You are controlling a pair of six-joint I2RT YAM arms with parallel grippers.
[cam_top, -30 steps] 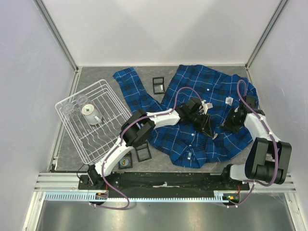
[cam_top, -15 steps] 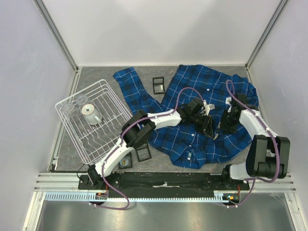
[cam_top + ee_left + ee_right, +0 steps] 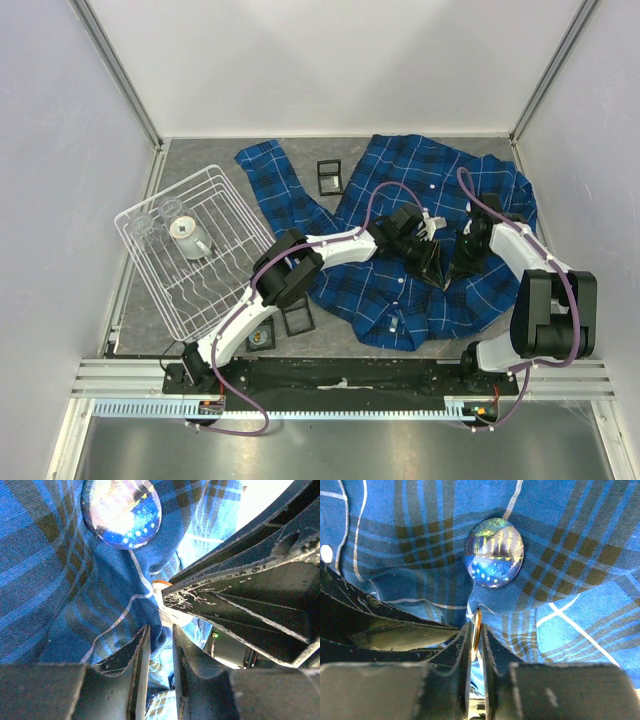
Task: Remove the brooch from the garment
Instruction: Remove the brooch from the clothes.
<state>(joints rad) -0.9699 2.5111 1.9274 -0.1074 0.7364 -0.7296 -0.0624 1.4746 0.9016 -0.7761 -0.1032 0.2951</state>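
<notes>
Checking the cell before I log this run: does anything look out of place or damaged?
Nothing looks damaged. The garment lies rumpled, bunched where the left gripper pinches a fold near the brooch. The right gripper is closed on a thin gold piece just below it. The wire rack sits askew, a white cup inside.

The left arm (image 3: 335,245) and the right arm (image 3: 527,247) are built of white links set between bulky black joints — a purple cable (image 3: 370,200) is looped along each. The left gripper (image 3: 159,628) and the right gripper (image 3: 475,626) are moulded in black, scored with pale scratches.
</notes>
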